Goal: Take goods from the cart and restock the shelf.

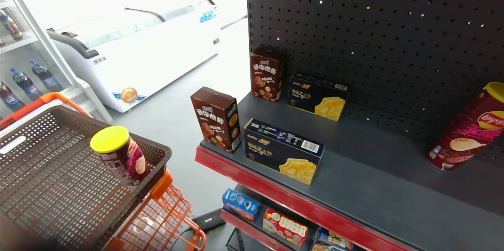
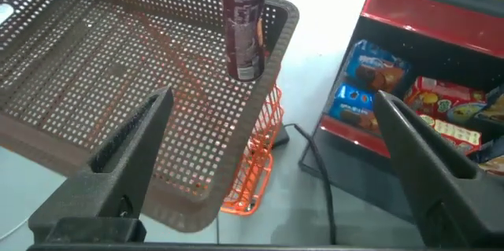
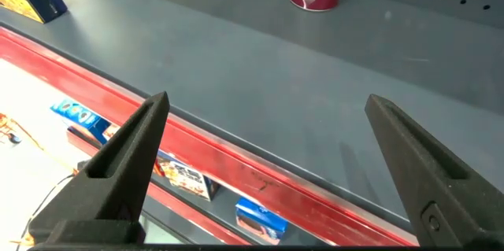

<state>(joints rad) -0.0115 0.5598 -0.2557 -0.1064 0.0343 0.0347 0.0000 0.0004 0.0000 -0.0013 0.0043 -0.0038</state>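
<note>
status: the dark grey metal shelf with red front lip and black pegboard back already carries stock. two brown cardboard biscuit boxes stand upright at its cart end, one at the front edge and one at the pegboard. two dark blue flat cracker boxes stand just beside them, likewise front and back. a dark red cylindrical chip can with yellow lid leans tilted against the pegboard at the far right. the wide stretch of deck between the boxes and that can is bare, so room for more goods is judged available

the brown perforated plastic basket on the orange wire cart holds one visible item: a second dark red chip can with yellow lid, upright in the basket corner nearest the shelf. judgement: most of the restocking is done, and this can is the item left to transfer. contents of the cart's lower level cannot be told

tool position: the left gripper hangs over the basket's edge with its jaws spread wide and nothing between them. the can stands ahead of it, apart from both fingers. the right gripper hangs over the shelf's front lip, jaws likewise spread and empty, well apart from the can in the cart
</note>
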